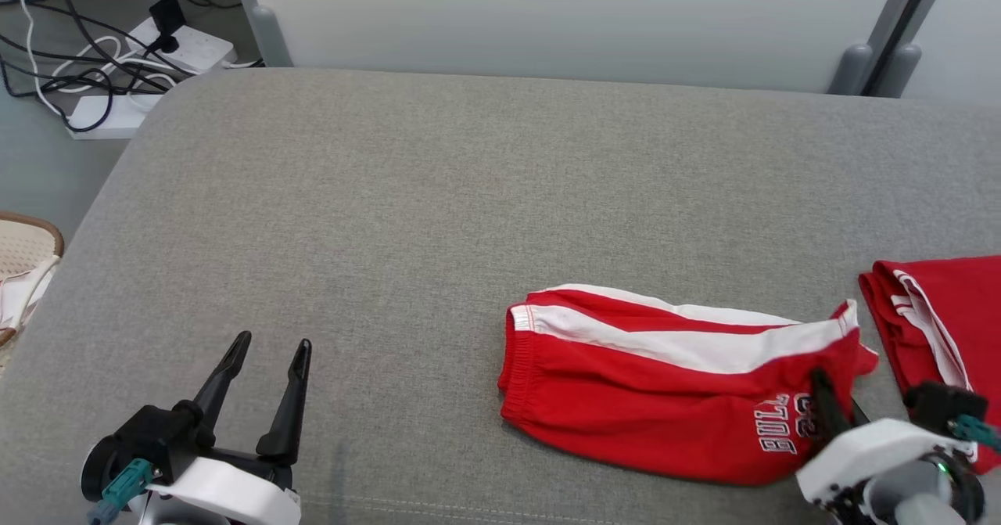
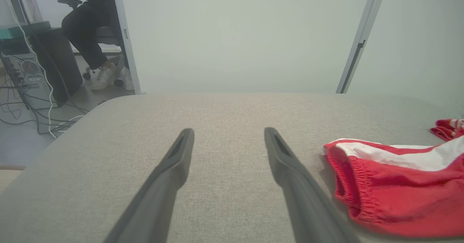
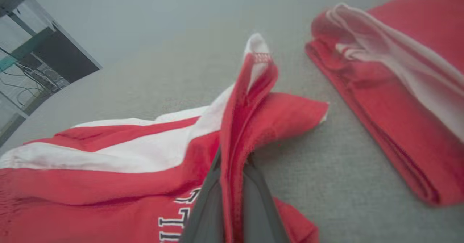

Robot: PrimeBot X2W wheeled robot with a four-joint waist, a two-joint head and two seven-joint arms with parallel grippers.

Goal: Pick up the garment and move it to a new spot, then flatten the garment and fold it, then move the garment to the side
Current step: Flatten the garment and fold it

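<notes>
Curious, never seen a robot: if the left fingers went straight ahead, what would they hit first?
Probably nothing soon: the left gripper points across the grey cushion toward the pale wall panel; the red shorts lie off to its right.

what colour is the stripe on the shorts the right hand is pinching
White stripe on red shorts; clearest in the head view.

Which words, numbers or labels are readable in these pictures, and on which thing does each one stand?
"BULL…": white outlined print on the red shorts, near the right claw; the last letter is unclear.
Characters above it: partly hidden, not readable.
Nothing else bears readable text.
</notes>
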